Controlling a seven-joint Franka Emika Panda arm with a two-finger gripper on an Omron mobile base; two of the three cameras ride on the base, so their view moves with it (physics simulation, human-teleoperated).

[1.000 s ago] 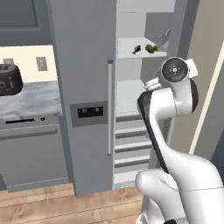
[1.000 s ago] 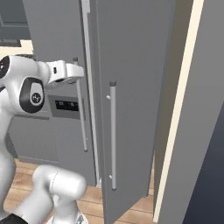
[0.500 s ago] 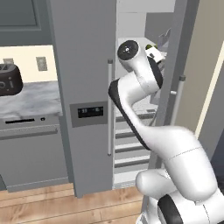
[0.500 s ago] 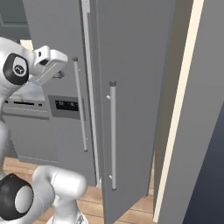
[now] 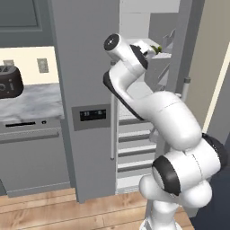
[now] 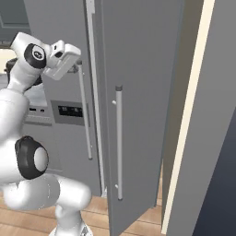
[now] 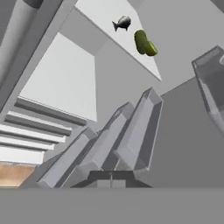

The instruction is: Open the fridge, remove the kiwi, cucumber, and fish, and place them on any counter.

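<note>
Inside, a slim grey fish (image 7: 122,23) and glossy stubby cucumber (image 7: 141,41) lie on the smooth white shelf (image 7: 105,19), hand (image 7: 111,180) pinched together.

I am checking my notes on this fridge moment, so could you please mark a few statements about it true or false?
1. The fridge's right door stands open. True.
2. The fish and the cucumber lie on the same white shelf in the hand view. True.
3. The gripper is clamped on the cucumber. False: its fingers are shut on nothing, well short of the shelf.
4. The fridge's left door with the dark display panel is open too. False: it is closed.
5. The fish already lies on the counter. False: it is on the fridge shelf.
</note>
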